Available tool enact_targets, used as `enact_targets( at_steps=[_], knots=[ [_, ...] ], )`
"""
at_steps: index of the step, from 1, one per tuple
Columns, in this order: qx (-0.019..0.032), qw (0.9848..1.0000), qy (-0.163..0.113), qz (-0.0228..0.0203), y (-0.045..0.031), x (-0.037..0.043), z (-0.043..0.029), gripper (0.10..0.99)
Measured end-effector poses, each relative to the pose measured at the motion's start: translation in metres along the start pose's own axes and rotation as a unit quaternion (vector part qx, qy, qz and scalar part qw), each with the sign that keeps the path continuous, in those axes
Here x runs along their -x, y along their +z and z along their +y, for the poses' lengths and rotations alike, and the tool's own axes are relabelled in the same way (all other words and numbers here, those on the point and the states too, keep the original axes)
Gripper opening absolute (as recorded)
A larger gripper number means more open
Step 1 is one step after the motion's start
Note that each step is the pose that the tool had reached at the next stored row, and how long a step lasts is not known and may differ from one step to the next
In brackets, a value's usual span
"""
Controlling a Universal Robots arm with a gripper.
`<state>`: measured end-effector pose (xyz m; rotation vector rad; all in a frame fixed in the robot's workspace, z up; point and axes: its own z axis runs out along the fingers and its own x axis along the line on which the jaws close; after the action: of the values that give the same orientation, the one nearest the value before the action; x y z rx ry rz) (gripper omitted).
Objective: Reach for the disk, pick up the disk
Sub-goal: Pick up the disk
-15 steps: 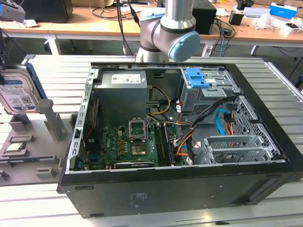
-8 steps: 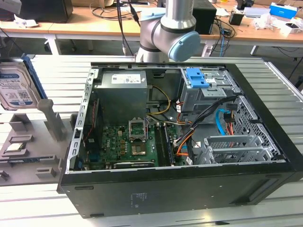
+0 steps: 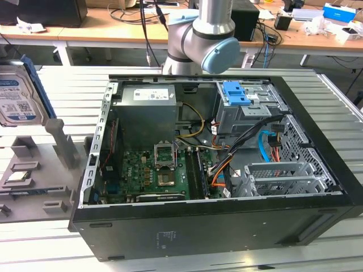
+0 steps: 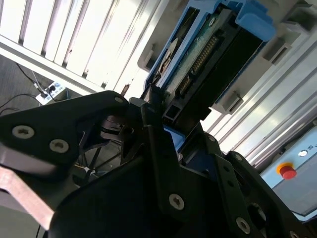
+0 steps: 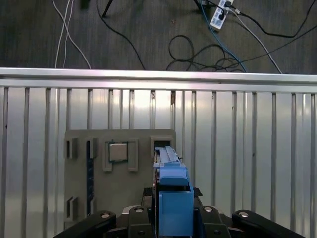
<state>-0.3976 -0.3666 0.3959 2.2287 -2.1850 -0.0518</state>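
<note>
disk above tray, chip in tray

Looks like a robotics lab: opened PC tower on slatted aluminium bench, cluttered desks behind, power strip on floor, red emergency button.

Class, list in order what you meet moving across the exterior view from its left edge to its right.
disk → grey upright post → green motherboard → blue latch piece → perforated metal cage
</note>
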Motion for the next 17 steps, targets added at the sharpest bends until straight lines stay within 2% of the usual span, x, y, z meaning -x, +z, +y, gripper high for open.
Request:
enact_targets(
  at_steps=[2,5,14,17],
  knots=[
    [0.0000,1.0000,0.000,0.0000,-0.0043,0.0000,0.0001,0.365],
    [0.0000,1.0000,0.000,0.0000,-0.0154,0.0002,0.0005,0.365],
    [0.0000,1.0000,0.000,0.0000,-0.0343,0.0004,0.0011,0.365],
    [0.0000,1.0000,0.000,0.0000,-0.0448,0.0006,0.0014,0.365]
  ],
)
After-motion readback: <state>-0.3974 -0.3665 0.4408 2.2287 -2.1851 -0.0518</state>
